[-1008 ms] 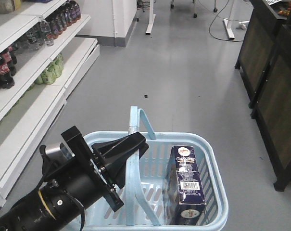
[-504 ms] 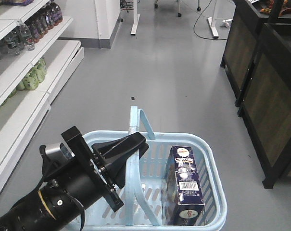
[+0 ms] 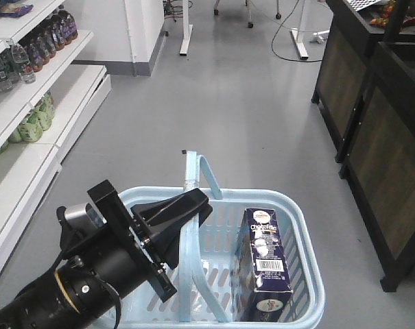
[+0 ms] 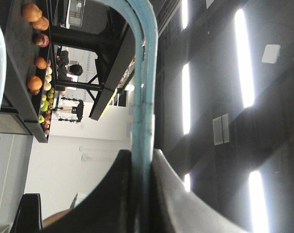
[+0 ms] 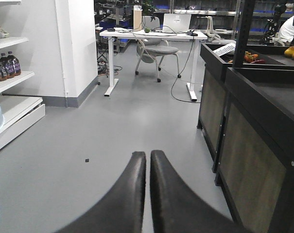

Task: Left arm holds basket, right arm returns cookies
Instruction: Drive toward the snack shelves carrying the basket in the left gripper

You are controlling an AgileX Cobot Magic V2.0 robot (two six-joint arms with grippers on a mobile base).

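Looking down, you see the basket [image 3: 304, 233] held above grey floor [image 3: 248, 103], with your left arm [image 3: 101, 271] at its left side. The left gripper [image 3: 197, 205] is clamped on the hoop handle [image 4: 144, 73]. The cookies [image 3: 265, 264] stand upright in the basket's right half. Your right gripper [image 5: 148, 158] has its fingers pressed together, empty.

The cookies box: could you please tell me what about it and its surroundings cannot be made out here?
1. Front view: small print on the cookies is too small to read.
2. Front view: the left arm hides the near-left corner of the basket.
3. Right wrist view: the right gripper shows only its jaws; its arm lies outside the frame.
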